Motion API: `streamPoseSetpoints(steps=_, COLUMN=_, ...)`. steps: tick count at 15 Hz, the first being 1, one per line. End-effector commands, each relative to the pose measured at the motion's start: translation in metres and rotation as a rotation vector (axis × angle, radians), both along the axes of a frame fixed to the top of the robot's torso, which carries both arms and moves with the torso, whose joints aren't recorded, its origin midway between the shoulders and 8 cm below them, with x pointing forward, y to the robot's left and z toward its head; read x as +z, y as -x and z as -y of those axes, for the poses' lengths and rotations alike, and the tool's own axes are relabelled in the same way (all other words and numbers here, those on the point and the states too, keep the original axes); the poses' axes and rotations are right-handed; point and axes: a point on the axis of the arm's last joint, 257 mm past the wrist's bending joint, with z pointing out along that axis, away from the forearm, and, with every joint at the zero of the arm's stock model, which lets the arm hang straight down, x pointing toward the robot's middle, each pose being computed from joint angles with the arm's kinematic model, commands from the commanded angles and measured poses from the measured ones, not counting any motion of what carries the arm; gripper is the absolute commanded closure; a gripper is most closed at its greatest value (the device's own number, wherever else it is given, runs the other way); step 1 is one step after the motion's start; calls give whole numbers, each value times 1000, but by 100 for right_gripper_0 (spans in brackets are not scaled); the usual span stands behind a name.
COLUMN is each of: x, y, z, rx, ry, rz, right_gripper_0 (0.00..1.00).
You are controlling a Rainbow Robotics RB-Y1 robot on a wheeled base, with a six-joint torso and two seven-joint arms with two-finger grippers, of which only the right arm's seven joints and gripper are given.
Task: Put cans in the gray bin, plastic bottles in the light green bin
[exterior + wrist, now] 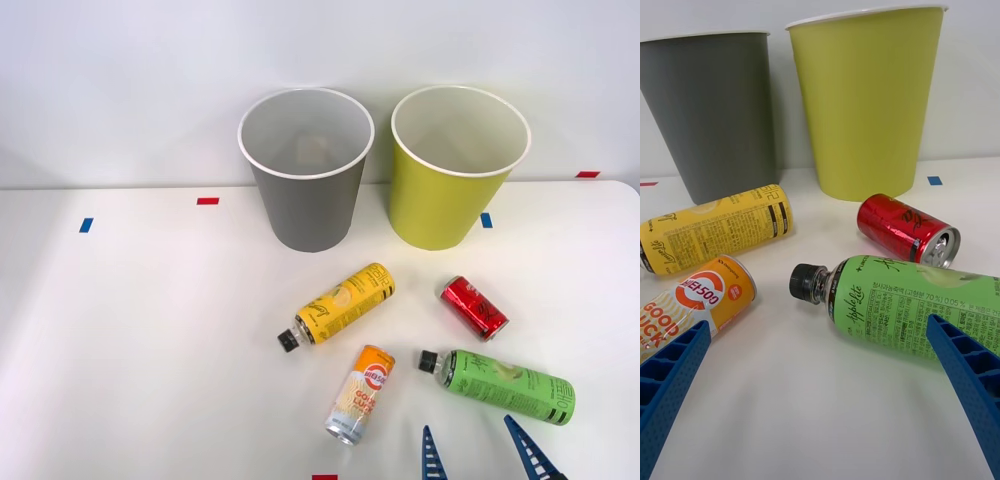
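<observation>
Nothing is sorted yet: all four containers lie on their sides on the white desk (120,330), and both bins stand behind them.

From the left, I count one gray bin (305,190) and one light green bin (455,185) just beside it. In front lie two cans and two plastic bottles: the yellow bottle (342,304), the orange-and-cream can (361,393), the short red can (475,308) and the green bottle (505,385).

My right end effector (482,450) hangs empty with its blue fingers spread wide, nearest the green bottle. I judge that bottle to be my first pick. I should lower squarely across its body, straddle it near mid-length so it cannot roll, then close firmly and carry it to the light green bin.
</observation>
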Motion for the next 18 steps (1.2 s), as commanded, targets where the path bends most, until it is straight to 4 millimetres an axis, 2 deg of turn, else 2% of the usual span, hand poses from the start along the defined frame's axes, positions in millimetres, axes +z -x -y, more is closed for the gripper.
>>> streamPoseSetpoints(steps=1, x=0, y=0, z=0, rx=0, ry=0, rz=0, right_gripper_0=0)
streamPoseSetpoints(steps=18, x=0, y=0, z=0, rx=0, ry=0, rz=0, right_gripper_0=0)
